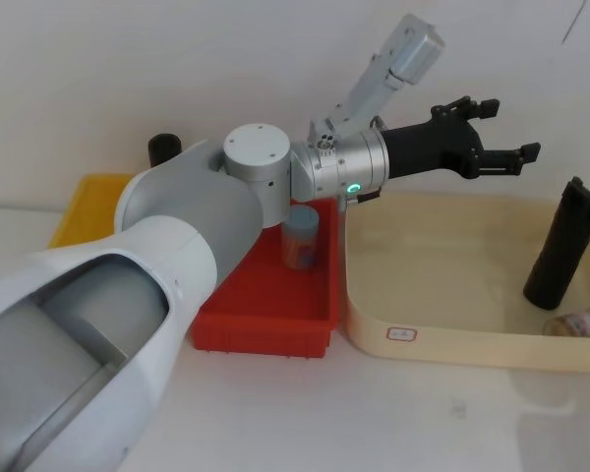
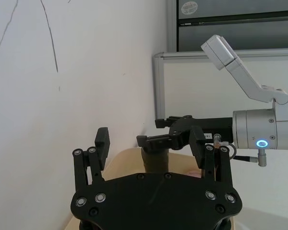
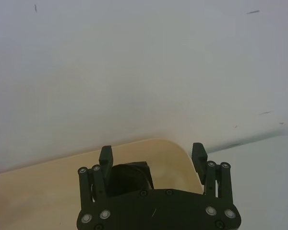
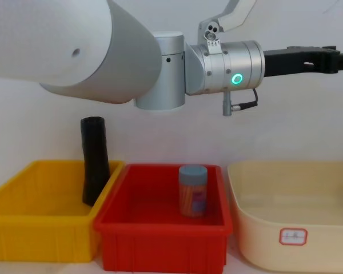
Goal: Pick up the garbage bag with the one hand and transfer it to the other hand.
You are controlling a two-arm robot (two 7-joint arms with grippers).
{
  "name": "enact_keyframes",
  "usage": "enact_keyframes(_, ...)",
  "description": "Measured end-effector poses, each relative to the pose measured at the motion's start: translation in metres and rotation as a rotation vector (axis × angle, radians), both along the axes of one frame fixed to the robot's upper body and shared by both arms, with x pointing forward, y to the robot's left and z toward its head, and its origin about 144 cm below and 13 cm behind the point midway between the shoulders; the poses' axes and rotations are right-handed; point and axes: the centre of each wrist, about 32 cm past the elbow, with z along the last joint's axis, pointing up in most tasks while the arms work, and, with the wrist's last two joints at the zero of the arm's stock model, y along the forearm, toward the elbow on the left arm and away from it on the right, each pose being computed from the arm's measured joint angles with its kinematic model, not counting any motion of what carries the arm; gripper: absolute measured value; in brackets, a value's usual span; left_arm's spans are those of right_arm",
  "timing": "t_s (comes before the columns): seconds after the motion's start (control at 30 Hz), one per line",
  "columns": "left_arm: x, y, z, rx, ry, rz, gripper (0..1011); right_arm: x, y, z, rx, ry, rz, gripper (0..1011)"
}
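1. The garbage bag [image 1: 563, 241] is a thick black roll with a matte, dull surface and a cylindrical shape. It stands a little tilted in the cream tray [image 1: 452, 339], with its upper end leaning toward 1 o'clock. In the head view it is at about 3 o'clock.
2. The cream tray is smooth plastic with rounded corners and a low wall. It carries a small white label with a red frame on its near wall.
3. The right pincer [image 3: 152, 155] is made of black flat links with silver screws. Its fingers are wide apart and the upper end of the roll is between them, closer to one finger. I cannot tell if that finger touches the roll.
4. The left pincer [image 1: 511, 128] has the same black shape and sits at the end of a silver metal cylinder with a green glowing ring. It hangs in the air above the far side of the cream tray and points toward 3 o'clock. Its fingers are spread and hold nothing.
5. At 9 o'clock from the cream tray is a red bin [image 4: 160, 240] of glossy plastic, just beside it. In it stands a round jar [image 4: 192, 191] with a grey-blue lid.
6. Further at 9 o'clock is a yellow bin [image 4: 40, 240]. A slimmer black tube [image 4: 95, 160] stands in it, a little wider at its rim.
7. All containers rest on a white bench [image 1: 374, 413].
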Motion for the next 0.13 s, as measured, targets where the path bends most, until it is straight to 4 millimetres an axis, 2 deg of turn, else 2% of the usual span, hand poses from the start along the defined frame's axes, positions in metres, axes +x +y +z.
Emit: enact_keyframes(0.13, 0.0000, 0.0000, 0.0000, 0.000, 0.000, 0.000, 1001, 0.0002, -0.0004, 0.0000, 0.001, 0.001, -0.003, 1002)
